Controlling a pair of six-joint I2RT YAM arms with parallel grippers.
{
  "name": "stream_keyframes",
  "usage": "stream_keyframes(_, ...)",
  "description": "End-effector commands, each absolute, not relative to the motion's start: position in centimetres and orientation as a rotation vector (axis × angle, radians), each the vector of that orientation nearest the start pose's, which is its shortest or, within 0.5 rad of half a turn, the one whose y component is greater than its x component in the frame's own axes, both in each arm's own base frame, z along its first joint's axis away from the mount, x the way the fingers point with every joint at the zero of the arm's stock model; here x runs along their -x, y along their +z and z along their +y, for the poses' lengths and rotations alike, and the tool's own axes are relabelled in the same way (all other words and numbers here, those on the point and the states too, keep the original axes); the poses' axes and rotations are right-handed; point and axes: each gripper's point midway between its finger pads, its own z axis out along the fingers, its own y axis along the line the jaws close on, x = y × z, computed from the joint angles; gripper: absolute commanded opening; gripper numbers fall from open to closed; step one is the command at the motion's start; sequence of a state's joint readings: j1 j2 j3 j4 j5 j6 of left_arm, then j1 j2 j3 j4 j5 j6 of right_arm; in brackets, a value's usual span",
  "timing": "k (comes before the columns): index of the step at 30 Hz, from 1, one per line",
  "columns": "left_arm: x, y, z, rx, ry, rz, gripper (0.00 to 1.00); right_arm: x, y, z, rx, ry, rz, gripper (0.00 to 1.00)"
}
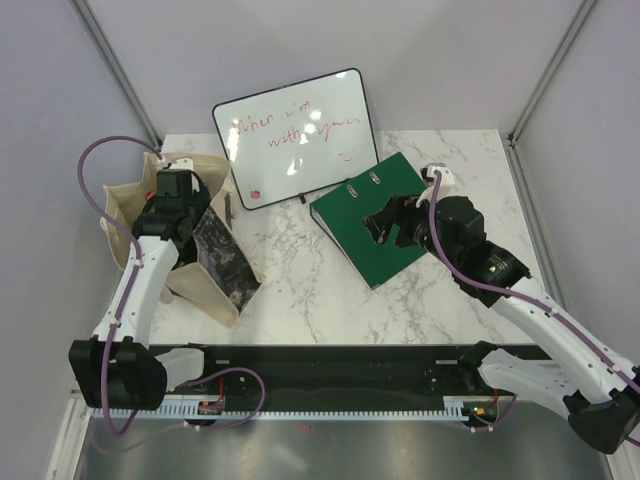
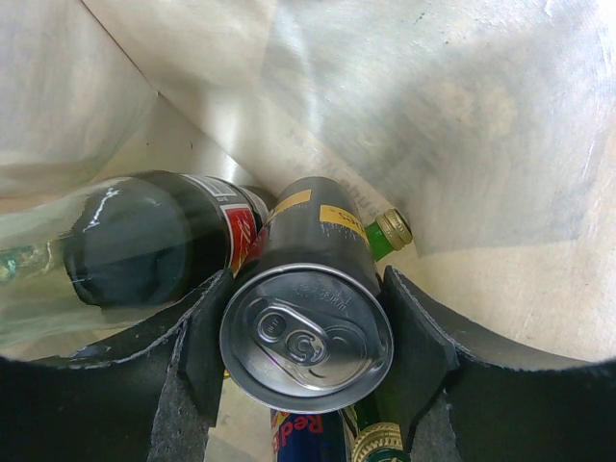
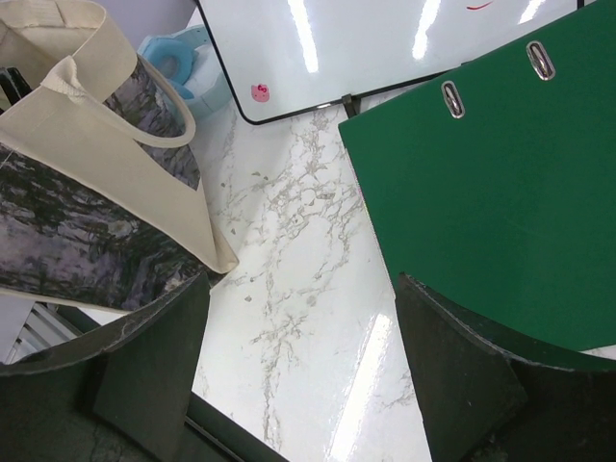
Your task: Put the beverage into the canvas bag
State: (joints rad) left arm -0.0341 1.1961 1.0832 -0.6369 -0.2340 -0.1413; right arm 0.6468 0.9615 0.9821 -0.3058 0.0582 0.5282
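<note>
The left gripper [image 2: 310,351] is clamped on the beverage can [image 2: 322,231], with one finger pressed to each side of the upper body just under the silver lid and the pull-tab end turned toward the wrist camera. The can is held inside the canvas bag [image 1: 225,265], low among other drinks: a dark cola bottle [image 2: 144,236] is lying at 9 o'clock of it, a green bottle [image 2: 390,231] with a gold cap at 2 o'clock, a Red Bull can [image 2: 308,433] at 6 o'clock. Whether the can's base is resting on anything cannot be told. The can is judged to be thin aluminium, stiff while sealed but dentable, smooth and slippery, fairly heavy if full; it is best gripped across the body, not by the rim. The bag is soft cloth, placed at 9 o'clock on the marble table [image 1: 300,290]. The right gripper [image 3: 306,375] is spread apart and empty, hung over the green binder [image 1: 365,215] at 3 o'clock; a whiteboard [image 1: 295,130] is propped at 12 o'clock.
</note>
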Motion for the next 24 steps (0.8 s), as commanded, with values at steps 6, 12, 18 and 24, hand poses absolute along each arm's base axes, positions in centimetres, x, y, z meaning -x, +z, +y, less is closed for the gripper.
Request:
stream_keyframes(6,-32.5,22.7,2.9,0.295,0.178,2.185,0.63,-26.8,30.1,21.9,0.065,0.779,1.883,0.85)
stream_keyframes(12,-32.3,22.8,3.0,0.289,0.190,2.188,0.70,-26.7,30.4,21.7,0.063,0.780,1.872,0.86)
stream_keyframes(18,-32.1,24.0,3.1,0.286,0.189,2.167,0.75,-26.7,30.5,21.5,0.059,0.771,1.872,0.85)
stream_keyframes(24,-31.9,26.4,3.1,0.277,0.182,2.126,0.76,-26.6,30.9,21.5,0.057,0.774,1.864,0.85)
